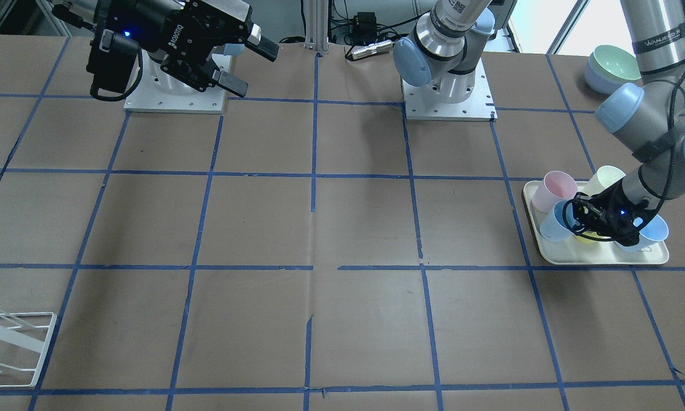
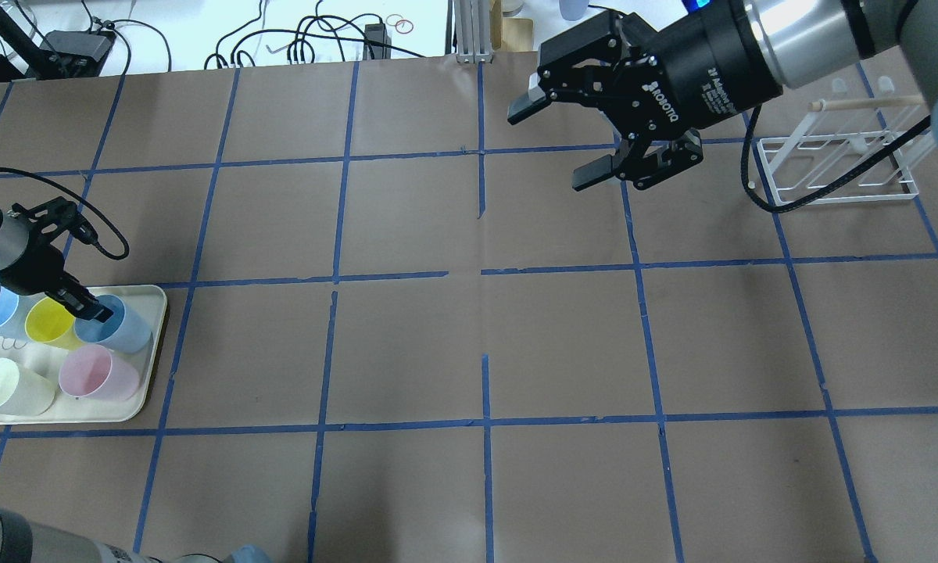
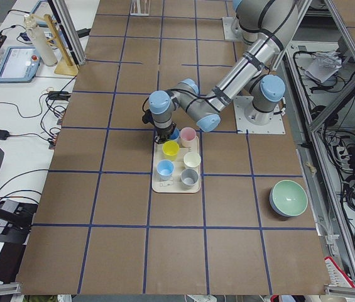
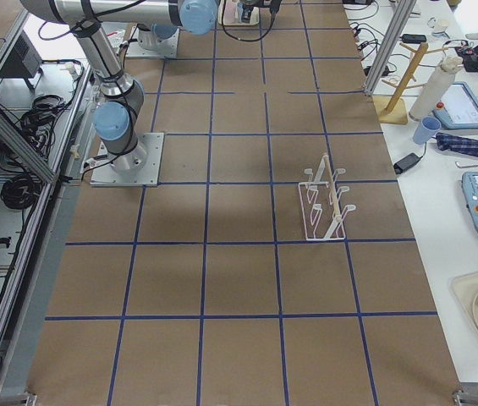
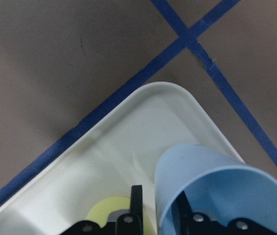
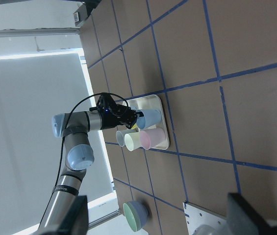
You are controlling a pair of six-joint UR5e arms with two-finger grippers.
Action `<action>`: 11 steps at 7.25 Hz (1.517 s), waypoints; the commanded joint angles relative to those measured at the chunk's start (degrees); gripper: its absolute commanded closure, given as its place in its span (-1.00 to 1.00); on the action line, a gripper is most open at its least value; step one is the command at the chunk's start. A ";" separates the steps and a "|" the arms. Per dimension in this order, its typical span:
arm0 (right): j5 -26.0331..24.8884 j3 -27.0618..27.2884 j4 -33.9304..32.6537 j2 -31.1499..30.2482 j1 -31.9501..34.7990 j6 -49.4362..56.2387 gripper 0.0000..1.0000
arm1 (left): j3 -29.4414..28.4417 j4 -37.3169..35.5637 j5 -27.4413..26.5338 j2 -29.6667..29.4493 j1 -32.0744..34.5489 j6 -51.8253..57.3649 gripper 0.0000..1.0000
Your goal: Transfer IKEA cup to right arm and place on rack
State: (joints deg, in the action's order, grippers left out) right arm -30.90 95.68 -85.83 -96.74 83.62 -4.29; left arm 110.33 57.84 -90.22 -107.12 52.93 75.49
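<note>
Yellow cup (image 5: 101, 215) partly behind left pincer (image 5: 157, 197)

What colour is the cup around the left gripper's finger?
Pale blue; the cup shows best in the left wrist view.

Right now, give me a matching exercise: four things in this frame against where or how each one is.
Things:
1. left gripper
2. right gripper
3. rack
4. pink cup

States:
A. standing on the tray
B. open in the air, empty
C. on the table, no cup on it
D. fingers astride the wall of a blue cup

Pairs: 1-D, 2-B, 3-C, 4-A
</note>
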 commanded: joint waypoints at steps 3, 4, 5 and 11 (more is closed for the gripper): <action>8.37 3.10 0.41 -0.20 -0.56 5.51 -1.00 | -6.32 10.22 0.65 3.13 2.08 -9.88 0.95; 8.74 3.11 0.41 -0.20 -0.48 5.43 -1.00 | -10.44 17.93 0.66 4.45 4.79 -13.49 0.95; 8.66 3.28 0.49 0.15 -0.48 5.43 -1.00 | -13.27 24.97 1.88 5.85 7.51 -18.92 0.95; 19.64 6.25 1.28 2.87 -0.92 8.74 -1.00 | -18.05 53.92 38.05 14.03 12.79 -39.25 1.00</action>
State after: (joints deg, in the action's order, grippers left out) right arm -14.17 100.17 -84.77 -94.05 82.75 2.09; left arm 92.03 107.28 -59.39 -94.33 63.22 39.44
